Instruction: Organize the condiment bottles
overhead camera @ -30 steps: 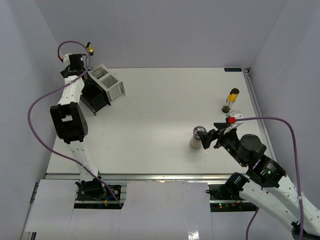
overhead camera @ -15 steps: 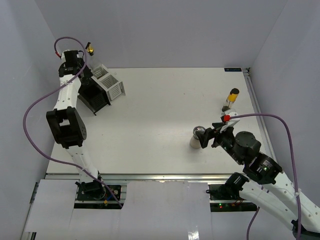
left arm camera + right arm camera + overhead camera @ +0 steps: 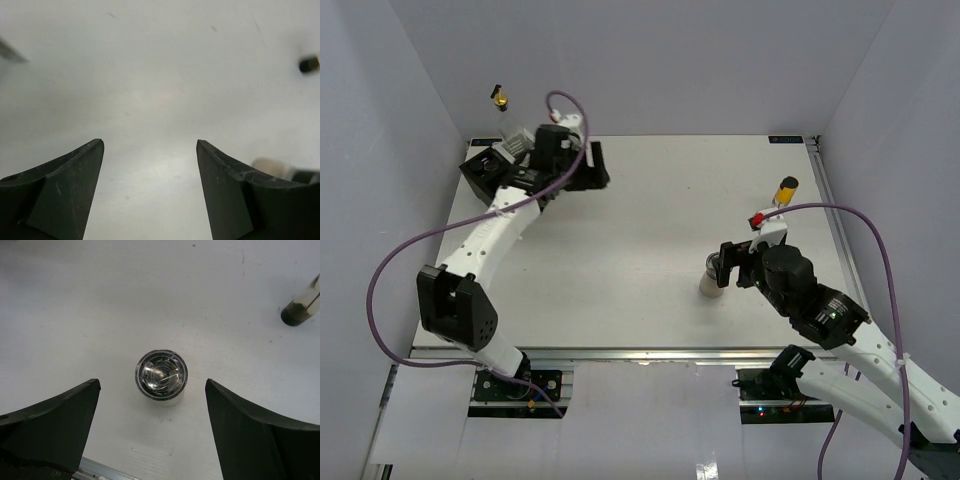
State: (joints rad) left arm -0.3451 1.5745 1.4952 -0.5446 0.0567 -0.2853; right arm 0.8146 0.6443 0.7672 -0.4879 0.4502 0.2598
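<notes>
The condiment bottles are spread across the table (image 3: 650,200). At far left only the gold pourer of the tall bottle (image 3: 500,98) shows, beside the rack (image 3: 485,176). The left gripper (image 3: 598,166), spread wide and empty, has been swung rightward off the rack since a second ago. The cream shaker (image 3: 711,277) is faced, untouched, by the wide-open right gripper (image 3: 152,384), brought closer than before. Closing on it is judged to be next. The slim yellow-topped bottle (image 3: 784,192) is left standing far right.
</notes>
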